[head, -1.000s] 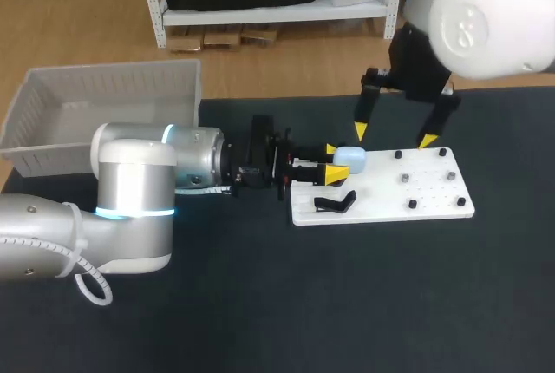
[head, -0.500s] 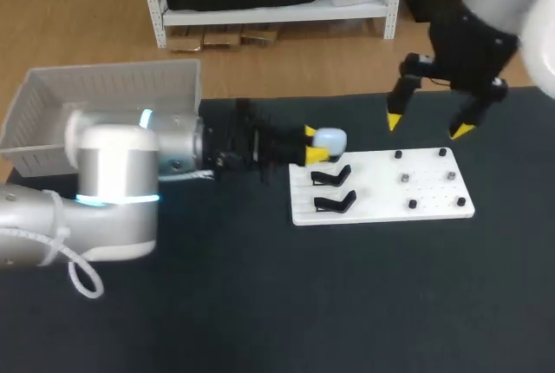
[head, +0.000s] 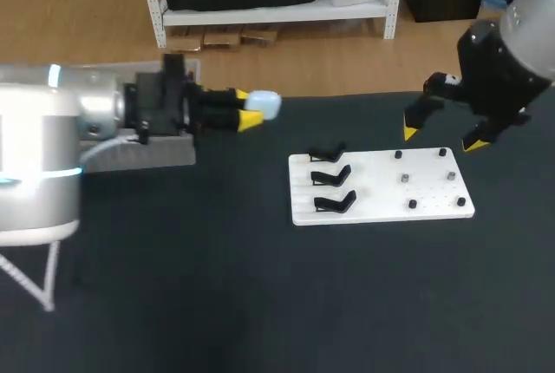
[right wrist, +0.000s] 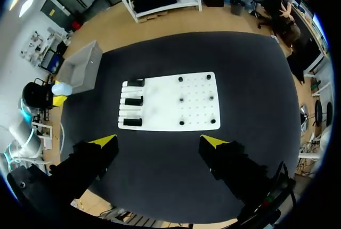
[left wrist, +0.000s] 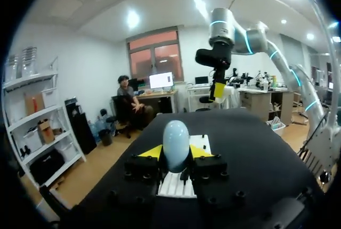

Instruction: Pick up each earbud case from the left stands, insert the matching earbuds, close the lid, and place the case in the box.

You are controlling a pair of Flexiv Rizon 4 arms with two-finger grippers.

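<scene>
In the head view, the left claw (head: 247, 107) was seen near the far left part of the dark tabletop (head: 260, 286), just beside the grey box (head: 147, 154). Its two yellow tips were pressed on the pale blue earbud case (head: 264, 104) from two sides, so the case was gripped at the end of the claw and held clear of the tabletop. The case was well apart from the white board (head: 373, 193), on which three black stands (head: 332, 179) were placed in a column at its left side. The right claw (head: 442, 139) was held above the far right edge of the board, with its fingers spread wide and nothing between them.

In the left wrist view, the earbud case (left wrist: 176, 144) was seen upright between the two yellow tips, which were touching it on both sides. The right arm (left wrist: 218, 53) was visible far ahead, above the tabletop.

In the right wrist view, the board (right wrist: 165, 106) and the stands (right wrist: 132, 101) were seen ahead of the wide open claw (right wrist: 158, 140). The box (right wrist: 82, 66) lay beyond the stands, and the case (right wrist: 62, 88) was seen just beside the box.
</scene>
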